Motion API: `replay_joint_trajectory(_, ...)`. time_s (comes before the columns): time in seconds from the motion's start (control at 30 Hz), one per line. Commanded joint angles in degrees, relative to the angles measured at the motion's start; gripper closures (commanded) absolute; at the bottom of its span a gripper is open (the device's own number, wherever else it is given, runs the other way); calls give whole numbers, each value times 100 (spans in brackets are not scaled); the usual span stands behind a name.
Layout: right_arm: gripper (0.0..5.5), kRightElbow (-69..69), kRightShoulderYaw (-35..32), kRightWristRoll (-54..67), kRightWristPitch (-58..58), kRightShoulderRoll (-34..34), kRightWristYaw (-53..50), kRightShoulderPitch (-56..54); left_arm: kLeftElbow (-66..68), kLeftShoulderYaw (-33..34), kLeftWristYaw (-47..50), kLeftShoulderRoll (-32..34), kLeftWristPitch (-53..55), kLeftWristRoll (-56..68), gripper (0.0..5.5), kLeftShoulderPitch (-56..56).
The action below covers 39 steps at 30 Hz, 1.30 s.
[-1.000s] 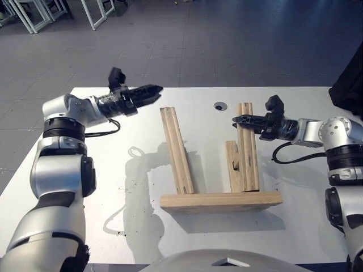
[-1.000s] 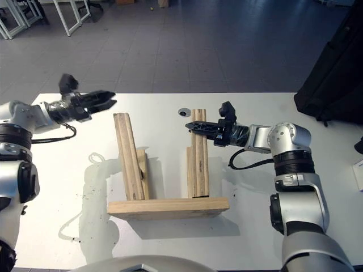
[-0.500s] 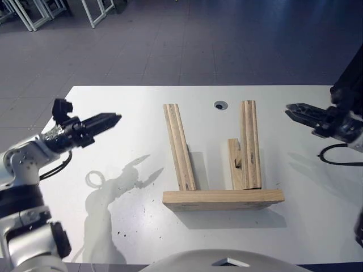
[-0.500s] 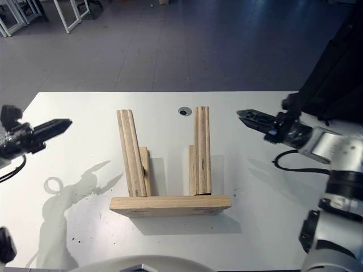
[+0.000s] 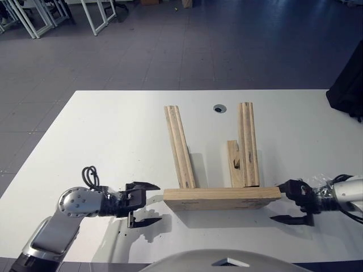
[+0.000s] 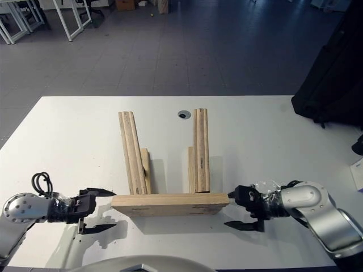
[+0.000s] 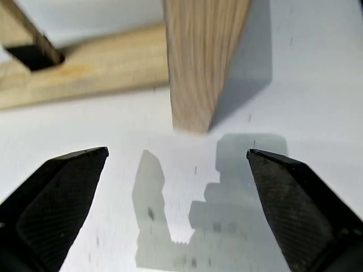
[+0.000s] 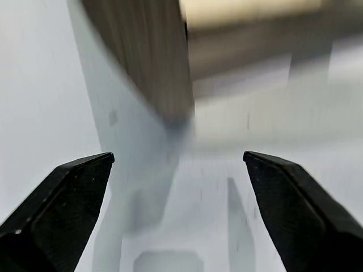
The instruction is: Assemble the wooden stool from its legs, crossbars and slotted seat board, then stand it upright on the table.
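The assembled wooden stool [image 5: 218, 170] lies on its side mid-table [image 5: 113, 130], seat board [image 5: 221, 199] nearest, legs pointing far. The left gripper [image 5: 148, 202] and right gripper [image 5: 283, 203] flank the board's 2 ends, fingers spread. They should likely clamp evenly, then tip the stool upright together.

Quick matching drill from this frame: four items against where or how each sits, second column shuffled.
1. left pincer
2. right pincer
3. seat board
4. round hole

A. between the far ends of the legs
B. open, at the seat board's left end
C. on edge, nearest the robot
D. open, at the seat board's right end

Pairs: 1-B, 2-D, 3-C, 4-A
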State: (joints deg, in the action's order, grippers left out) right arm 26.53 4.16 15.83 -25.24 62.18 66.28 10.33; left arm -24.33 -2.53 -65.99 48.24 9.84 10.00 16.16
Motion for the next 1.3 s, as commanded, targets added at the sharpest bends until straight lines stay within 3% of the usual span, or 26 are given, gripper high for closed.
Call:
replay_joint_trajectory(0.03, 128, 438, 162, 219, -494, -315, -229, -516, -283, -159, 293, -267, 588, 338, 97, -488)
replay_joint_trajectory(0.07, 122, 509, 172, 307, -632, -366, -247, -596, -284, -168, 380, -357, 749, 449, 116, -598)
replay_joint_trajectory(0.2, 198, 595, 297, 529, -1011, -437, -218, -771, -375, -144, 369, -469, 1462, 1161, 183, -825)
replay_joint_trajectory(0.5, 358, 452, 130, 1438, -2265, -570, -285, -1321, -172, -33, 199, -109, 1798, 1506, 321, -1036)
replay_joint_trajectory(0.6, 370, 442, 126, 1604, -2370, -748, -369, -1779, -139, 20, 480, -321, 1757, 1534, 368, -1314)
replay_joint_trajectory(0.67, 374, 548, 193, 1439, -2098, -989, -580, -2100, -349, 86, 666, -495, 1890, 1736, 372, -1599)
replay_joint_trajectory(0.77, 374, 692, -128, 2047, -2605, -1660, -1095, -2592, -721, 237, 1136, -705, 2327, 1916, 372, -1961)
replay_joint_trajectory(0.87, 374, 1105, -354, 2324, -3277, -1806, -1432, -2841, -1124, 460, 1628, -878, 3118, 2209, 372, -2339)
replay_joint_trajectory(1.1, 374, 838, -787, 3395, -5417, -2134, -1297, -3846, -1039, 877, 1126, -576, 5805, 3860, 372, -3158)
replay_joint_trajectory(1.2, 374, 237, -1156, 4481, -6509, -2335, -995, -4282, -545, 1190, 810, -685, 7030, 4990, 372, -3684)
replay_joint_trajectory(1.3, 374, -1035, -884, 6472, -6726, -1674, -860, -4956, 129, 1499, 414, -631, 8047, 5715, 372, -4271)
